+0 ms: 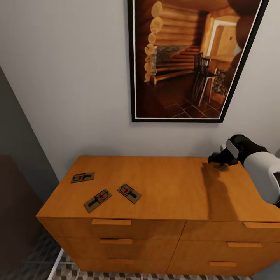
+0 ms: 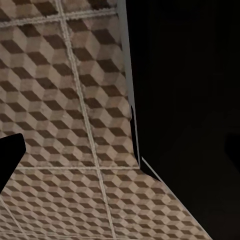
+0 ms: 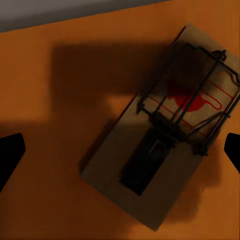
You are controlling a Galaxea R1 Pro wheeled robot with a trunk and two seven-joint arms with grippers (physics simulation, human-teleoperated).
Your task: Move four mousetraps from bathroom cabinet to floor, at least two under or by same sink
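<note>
Three mousetraps lie on the left part of the orange-brown cabinet (image 1: 171, 186) top: one (image 1: 82, 177) at the far left, one (image 1: 97, 200) near the front edge and one (image 1: 129, 193) beside it. The fourth mousetrap (image 1: 222, 167) (image 3: 165, 145) lies flat at the back right of the top. My right gripper (image 1: 219, 160) (image 3: 120, 150) hovers just above it, open, with one fingertip (image 3: 10, 155) at each side and clear of the trap. My left gripper (image 2: 120, 150) hangs open over the cube-patterned bathroom floor (image 2: 60, 100), holding nothing.
A dark-framed picture of a log interior (image 1: 190, 58) hangs on the grey wall above the cabinet. A dark panel (image 1: 15, 163) stands to the cabinet's left. In the left wrist view a dark panel (image 2: 190, 100) borders the tiles. Floor tiles (image 1: 116, 275) show below the drawers.
</note>
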